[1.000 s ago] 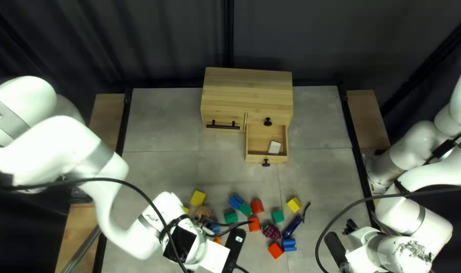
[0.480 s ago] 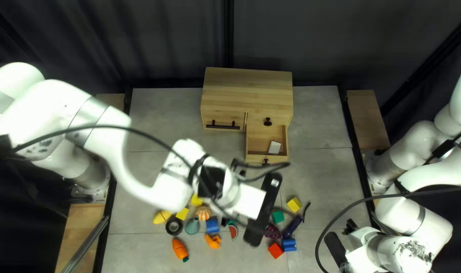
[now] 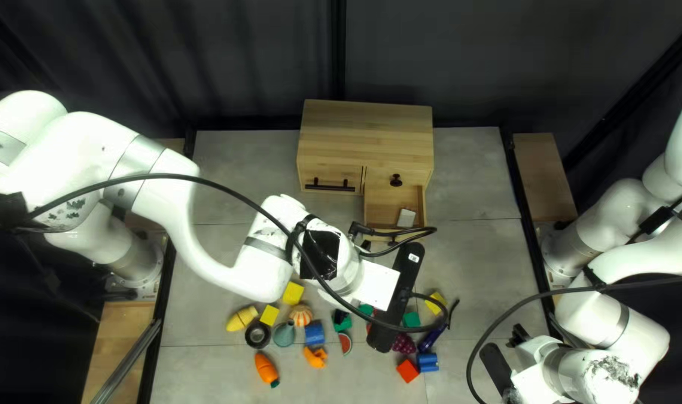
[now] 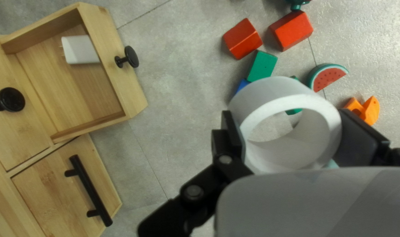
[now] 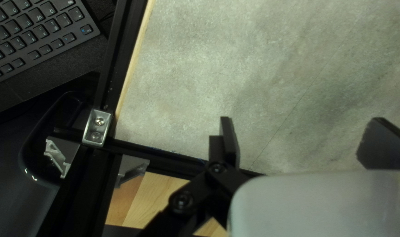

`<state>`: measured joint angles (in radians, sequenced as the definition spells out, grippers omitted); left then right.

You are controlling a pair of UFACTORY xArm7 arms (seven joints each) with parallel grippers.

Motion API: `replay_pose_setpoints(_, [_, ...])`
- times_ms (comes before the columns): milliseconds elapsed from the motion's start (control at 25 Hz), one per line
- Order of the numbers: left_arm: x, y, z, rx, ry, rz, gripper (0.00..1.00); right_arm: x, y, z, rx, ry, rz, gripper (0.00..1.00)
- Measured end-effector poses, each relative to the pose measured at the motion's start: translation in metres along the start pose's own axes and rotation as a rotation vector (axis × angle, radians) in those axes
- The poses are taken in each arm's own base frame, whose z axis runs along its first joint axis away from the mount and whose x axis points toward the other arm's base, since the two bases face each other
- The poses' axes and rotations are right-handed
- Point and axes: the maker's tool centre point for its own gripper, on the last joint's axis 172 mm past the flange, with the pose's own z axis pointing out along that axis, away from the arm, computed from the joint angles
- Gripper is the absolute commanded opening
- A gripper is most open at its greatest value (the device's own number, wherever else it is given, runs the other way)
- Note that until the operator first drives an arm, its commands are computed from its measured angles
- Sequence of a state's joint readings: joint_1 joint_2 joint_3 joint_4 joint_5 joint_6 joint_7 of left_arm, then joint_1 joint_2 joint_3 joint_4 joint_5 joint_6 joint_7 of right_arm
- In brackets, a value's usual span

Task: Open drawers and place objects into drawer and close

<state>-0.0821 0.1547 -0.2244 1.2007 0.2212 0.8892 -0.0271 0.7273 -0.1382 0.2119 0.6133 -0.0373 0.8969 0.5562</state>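
- Top left view: your drawer is open just right of upper centre, a white block inside.
- Left wrist view: your left gripper clasps the white ring, fingers wide apart. Placing seems underway; carry it over the drawer, then release.
- Right wrist view: your right gripper stands wide, empty.

Bright light whitens the tabletop ahead of the left jaws, where red blocks cast soft-edged shadows. Faint, diffuse shade dulls the surface ahead of the right jaws. Overhead, the left arm glares, nearly washed out.
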Motion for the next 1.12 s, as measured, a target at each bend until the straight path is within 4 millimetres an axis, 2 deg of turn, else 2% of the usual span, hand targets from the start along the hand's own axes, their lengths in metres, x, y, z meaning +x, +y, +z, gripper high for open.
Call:
replay_pose_setpoints(120, [0.008, -0.016, 0.016, -0.001, 0.003, -0.023, 0.0, 0.0, 0.0, 0.0, 0.0, 0.0, 0.0, 1.0])
replay_pose_setpoints(400, [0.02, -0.075, 0.045, 0.032, 0.003, -0.09, 0.0, 0.0, 0.0, 0.0, 0.0, 0.0, 0.0, 1.0])
replay_pose_setpoints(680, [0.007, -0.119, 0.046, 0.071, 0.0, -0.182, 0.0, 0.0, 0.0, 0.0, 0.0, 0.0, 0.0, 1.0])
replay_pose_setpoints(960, [0.007, -0.148, 0.05, 0.114, -0.003, -0.241, 0.0, 0.0, 0.0, 0.0, 0.0, 0.0, 0.0, 1.0])
replay_pose_setpoints(1120, [0.012, -0.155, 0.059, 0.135, -0.012, -0.264, 0.0, 0.0, 0.0, 0.0, 0.0, 0.0, 0.0, 1.0])
